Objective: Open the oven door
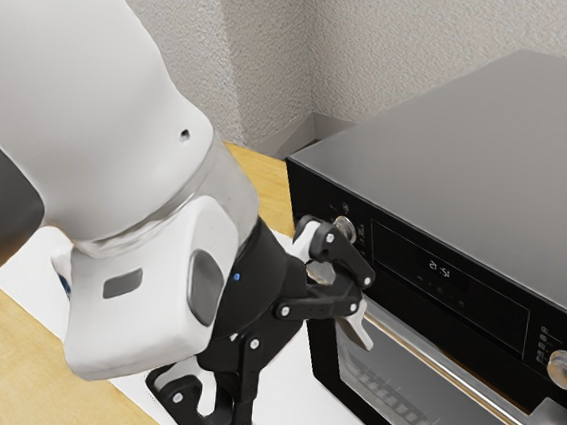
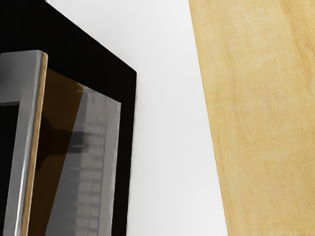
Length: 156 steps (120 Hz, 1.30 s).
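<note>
The oven (image 1: 461,139) stands across the exterior view's right, its front turned obliquely toward your arm (image 1: 126,77), the only arm you have. Its door (image 1: 397,389) looks shut beneath the control panel. Along the door's upper edge runs the handle (image 1: 468,383), a long straight bar, its long axis level and parallel to the oven's front.

Your gripper (image 1: 311,388) is open, the two fingers spread wide with nothing gripped between them. Read the offset from there: the bar lies up from the middle of your opening and toward the exterior view's right, so it sits off to the upper finger's (image 1: 357,330) side rather than between the two. That finger is near the bar's closest end; it may be touching, but the overlap hides the gap, so don't count on contact.

I'd have you bring the opening up and along the bar until the fingers straddle it crosswise, one above and one below. Close as you are now and you would likely miss it.
</note>
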{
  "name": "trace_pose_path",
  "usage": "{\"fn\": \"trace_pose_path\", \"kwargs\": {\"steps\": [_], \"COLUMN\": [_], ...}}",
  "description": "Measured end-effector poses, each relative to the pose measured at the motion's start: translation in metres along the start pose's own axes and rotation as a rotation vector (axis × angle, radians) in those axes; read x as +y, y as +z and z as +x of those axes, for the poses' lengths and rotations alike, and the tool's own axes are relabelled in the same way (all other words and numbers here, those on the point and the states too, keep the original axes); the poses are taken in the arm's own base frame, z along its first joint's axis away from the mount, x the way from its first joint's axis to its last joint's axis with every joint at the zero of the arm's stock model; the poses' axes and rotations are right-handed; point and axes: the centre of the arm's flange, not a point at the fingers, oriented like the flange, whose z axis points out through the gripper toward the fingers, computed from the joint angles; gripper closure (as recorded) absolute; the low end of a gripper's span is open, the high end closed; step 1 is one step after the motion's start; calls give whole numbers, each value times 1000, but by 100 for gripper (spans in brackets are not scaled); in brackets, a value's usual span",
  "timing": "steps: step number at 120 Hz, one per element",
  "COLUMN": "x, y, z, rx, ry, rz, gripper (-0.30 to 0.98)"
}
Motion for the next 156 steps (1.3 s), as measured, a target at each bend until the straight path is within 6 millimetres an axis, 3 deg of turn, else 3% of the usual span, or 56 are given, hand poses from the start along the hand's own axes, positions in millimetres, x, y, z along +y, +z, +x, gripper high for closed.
{"fn": "trace_pose_path", "kwargs": {"steps": [16,36,68,81,95,120,156], "x": [-17,-31,-34,-45,-46,-52,-55], "y": [22,34,60,63,73,93,105], "z": [2,-2,-10,-30,-38,-40,-40], "rx": [14,23,18,16,12,8,7], "ry": [121,222,335,335,355,399,441], "rz": [2,27,51,63,59,55,58], "gripper": [0,0,0,0,0,0,-1]}}
